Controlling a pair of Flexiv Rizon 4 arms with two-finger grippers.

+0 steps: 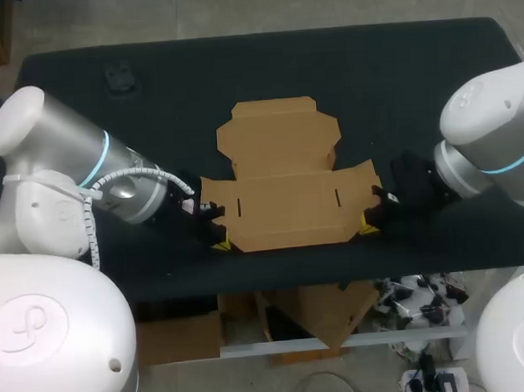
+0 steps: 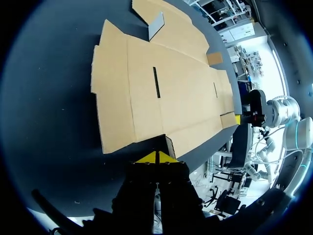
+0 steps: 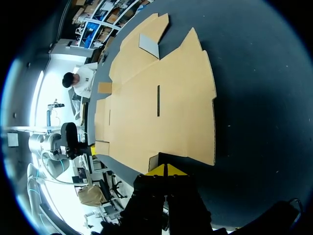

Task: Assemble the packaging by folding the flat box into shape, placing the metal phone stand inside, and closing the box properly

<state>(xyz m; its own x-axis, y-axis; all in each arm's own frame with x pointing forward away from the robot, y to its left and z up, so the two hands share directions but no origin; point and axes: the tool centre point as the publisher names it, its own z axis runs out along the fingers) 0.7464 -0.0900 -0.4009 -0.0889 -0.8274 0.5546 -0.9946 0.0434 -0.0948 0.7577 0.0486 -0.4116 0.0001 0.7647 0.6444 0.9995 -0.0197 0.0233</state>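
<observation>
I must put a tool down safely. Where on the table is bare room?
Bare cloth lies along the far edge of the table, beyond the cardboard, and at its far right corner. The near edge is crowded: the left gripper and right gripper sit at the cardboard's near corners. A small dark object occupies the far left.

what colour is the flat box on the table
The flat cardboard box is plain tan brown; the head view shows it best.

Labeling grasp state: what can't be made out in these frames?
- Grip: whether the left tool or right tool holds the box; wrist views, each tool's own body hides the contact.
- Dark object at the table's far left, head view: too small to tell if it's the stand.
- Grey patch on the box's far flap, wrist views: unclear what.
</observation>
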